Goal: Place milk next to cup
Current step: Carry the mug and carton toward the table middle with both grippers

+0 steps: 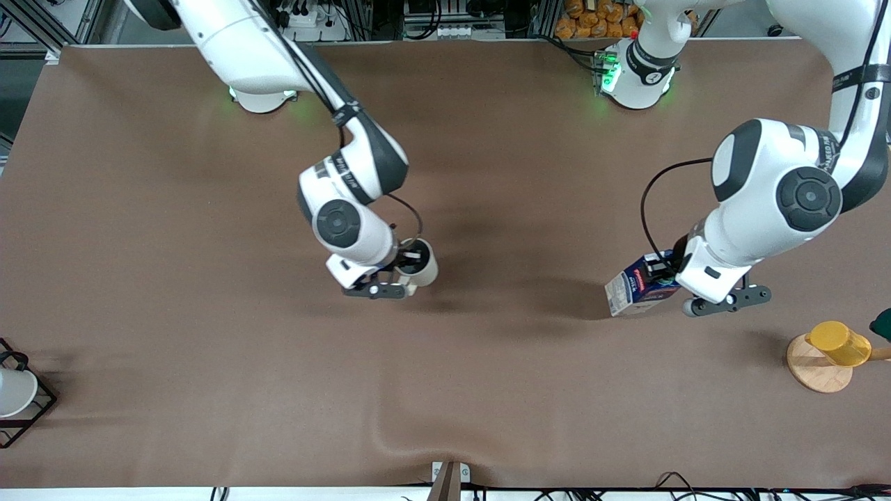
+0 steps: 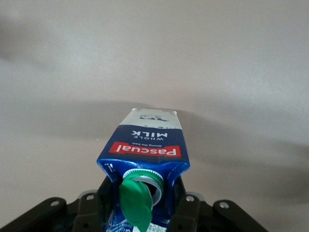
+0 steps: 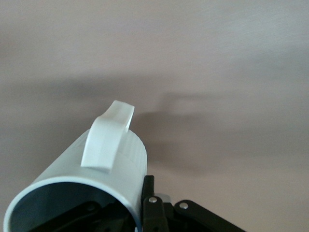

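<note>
My left gripper [image 1: 663,277] is part open around the milk [image 1: 637,287], a dark blue carton with a red band and whitish base, near the left arm's end of the table. The carton is tilted, base toward the table's middle. In the left wrist view the milk [image 2: 147,150] shows its open green cap between the fingers [image 2: 186,212]. My right gripper [image 1: 402,273] is shut on the wall of the beige cup [image 1: 424,268] over the table's middle. In the right wrist view the cup [image 3: 104,169] lies tilted, handle up, one finger [image 3: 147,193] outside its wall.
A yellow cup [image 1: 839,342] sits on a wooden disc [image 1: 814,372] at the left arm's end, with a dark green thing [image 1: 882,323] at the picture's edge. A white cup [image 1: 12,391] in a black wire rack [image 1: 38,410] stands at the right arm's end. The brown table cover [image 1: 445,390] is rippled near the front camera.
</note>
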Available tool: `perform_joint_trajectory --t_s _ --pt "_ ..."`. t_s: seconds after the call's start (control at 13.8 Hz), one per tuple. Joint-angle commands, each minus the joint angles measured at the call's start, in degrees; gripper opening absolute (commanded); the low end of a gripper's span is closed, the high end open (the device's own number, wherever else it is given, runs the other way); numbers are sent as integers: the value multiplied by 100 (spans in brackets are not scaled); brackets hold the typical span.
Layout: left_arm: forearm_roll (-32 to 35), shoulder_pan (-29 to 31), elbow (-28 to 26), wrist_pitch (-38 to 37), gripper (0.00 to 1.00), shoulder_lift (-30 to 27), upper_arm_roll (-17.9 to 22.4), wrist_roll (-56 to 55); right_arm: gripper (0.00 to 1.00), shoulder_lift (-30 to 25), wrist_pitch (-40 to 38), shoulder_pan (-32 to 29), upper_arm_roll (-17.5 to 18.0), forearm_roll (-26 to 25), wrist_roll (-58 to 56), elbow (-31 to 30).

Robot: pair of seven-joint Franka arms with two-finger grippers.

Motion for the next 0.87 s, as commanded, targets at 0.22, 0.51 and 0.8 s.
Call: perform_joint_trajectory --t_s 0.22,0.51,0.8 --pt "-65 32 -17 -204 50 -134 -80 -122 0 421 333 281 -82 13 278 358" --pt "-74 -12 -17 -204 50 -126 -132 -192 100 316 281 245 -117 30 357 349" --pt "-74 -12 -17 -213 50 -126 -615 -903 100 -61 -174 -140 -108 118 419 358"
